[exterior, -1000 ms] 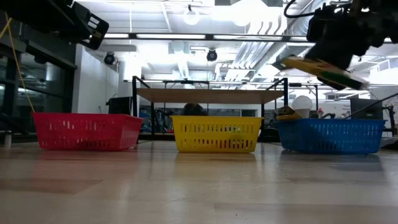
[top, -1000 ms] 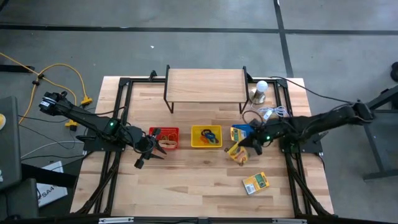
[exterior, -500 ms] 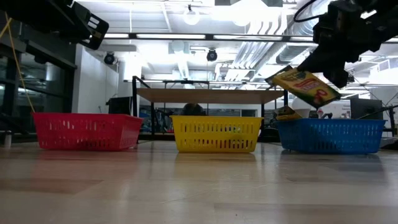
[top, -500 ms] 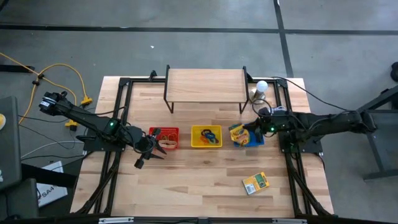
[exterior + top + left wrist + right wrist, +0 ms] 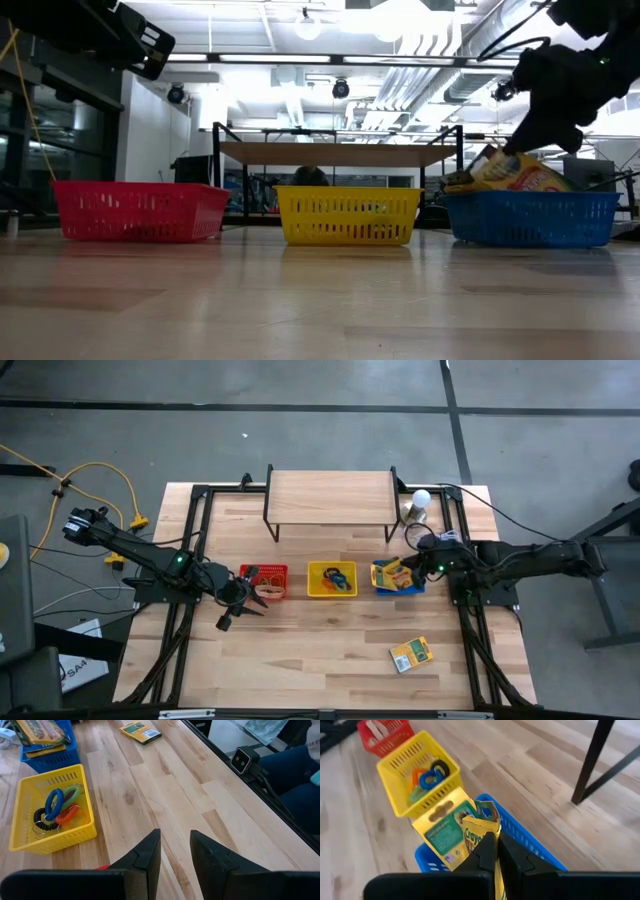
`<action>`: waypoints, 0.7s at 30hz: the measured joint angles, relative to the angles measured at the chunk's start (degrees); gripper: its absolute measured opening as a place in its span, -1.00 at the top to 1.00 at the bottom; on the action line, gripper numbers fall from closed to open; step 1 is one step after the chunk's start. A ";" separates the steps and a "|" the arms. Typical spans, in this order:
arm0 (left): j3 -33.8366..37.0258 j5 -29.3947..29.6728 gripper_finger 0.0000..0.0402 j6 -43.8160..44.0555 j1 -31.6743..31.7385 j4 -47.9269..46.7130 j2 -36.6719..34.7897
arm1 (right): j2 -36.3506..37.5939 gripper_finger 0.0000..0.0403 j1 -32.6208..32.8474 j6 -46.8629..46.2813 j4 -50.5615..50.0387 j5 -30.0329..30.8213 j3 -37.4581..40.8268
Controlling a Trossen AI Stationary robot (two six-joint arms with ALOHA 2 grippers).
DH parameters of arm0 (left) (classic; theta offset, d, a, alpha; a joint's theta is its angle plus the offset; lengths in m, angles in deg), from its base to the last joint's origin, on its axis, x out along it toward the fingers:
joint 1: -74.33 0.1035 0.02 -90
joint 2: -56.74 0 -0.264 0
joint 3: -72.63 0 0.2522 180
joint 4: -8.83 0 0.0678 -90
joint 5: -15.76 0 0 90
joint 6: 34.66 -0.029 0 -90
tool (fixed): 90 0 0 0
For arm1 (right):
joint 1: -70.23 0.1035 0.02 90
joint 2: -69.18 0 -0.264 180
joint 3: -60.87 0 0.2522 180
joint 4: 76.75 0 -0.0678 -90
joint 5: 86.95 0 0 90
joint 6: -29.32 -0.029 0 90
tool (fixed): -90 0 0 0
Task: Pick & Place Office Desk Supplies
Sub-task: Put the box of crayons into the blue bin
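Since the earlier frame, the crayon box (image 5: 520,172) has been carried from the air in front of the baskets down into the blue basket (image 5: 530,218), where it is now propped on the rim, tilted, beside another box already inside. It is pinched by one edge in the right gripper (image 5: 494,851), whose fingers are pressed together on the card. The long axis of the box slopes downward, away from the fingers and into the basket, so a simple opening is judged enough to let it drop in.

One more crayon box (image 5: 410,654) is left flat on the table (image 5: 300,660), well apart from the baskets and on the right arm's side; the right gripper is clearly the nearer one to it.

By the red basket (image 5: 266,580) the left gripper (image 5: 175,851) is held with its fingers a little apart and nothing between them. Coloured rings (image 5: 59,810) are seen in the yellow basket (image 5: 30,845).
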 joint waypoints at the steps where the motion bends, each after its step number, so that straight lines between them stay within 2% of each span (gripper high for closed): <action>1: 0.00 -0.01 0.50 -0.01 0.00 0.02 0.00 | 0.01 0.98 0.00 0.24 -0.55 -0.02 0.00; 21: 0.00 0.00 0.50 -0.01 0.00 0.00 0.00 | 0.00 0.98 0.04 2.77 -1.52 -6.77 0.00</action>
